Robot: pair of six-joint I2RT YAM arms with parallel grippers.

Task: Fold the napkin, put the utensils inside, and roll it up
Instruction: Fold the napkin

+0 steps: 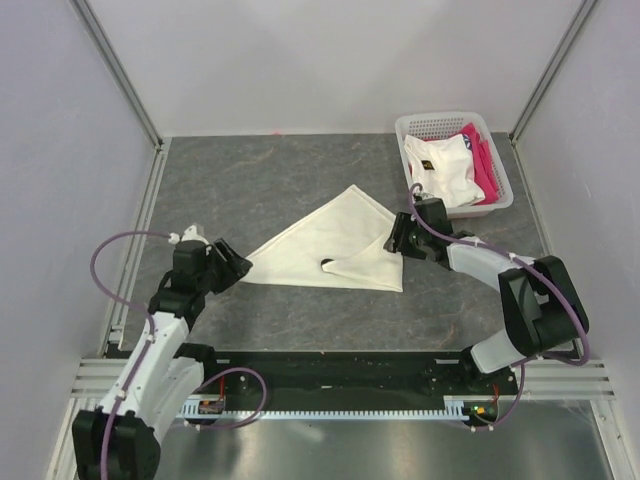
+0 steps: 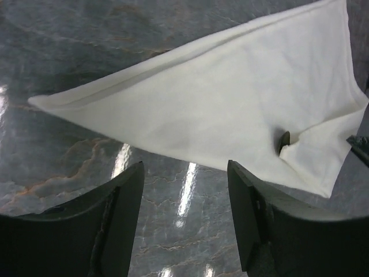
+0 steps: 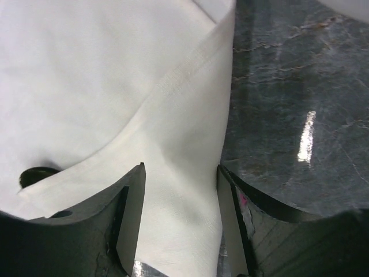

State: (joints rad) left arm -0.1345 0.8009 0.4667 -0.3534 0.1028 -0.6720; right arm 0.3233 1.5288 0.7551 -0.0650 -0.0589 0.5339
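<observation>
The left gripper (image 2: 184, 168) is close up, with its jaws apart and nothing in them, just beside the pointy left corner of the napkin (image 1: 320, 250). The napkin lies folded in a triangle on the table (image 1: 250, 180). Only a bit of the black spoon (image 2: 283, 141) peeks out from under a flap. The right gripper (image 3: 180, 170) has its jaws apart over the napkin's right edge, not pinching it. If rolling tugs the cloth crooked, the spoon could slide out.
</observation>
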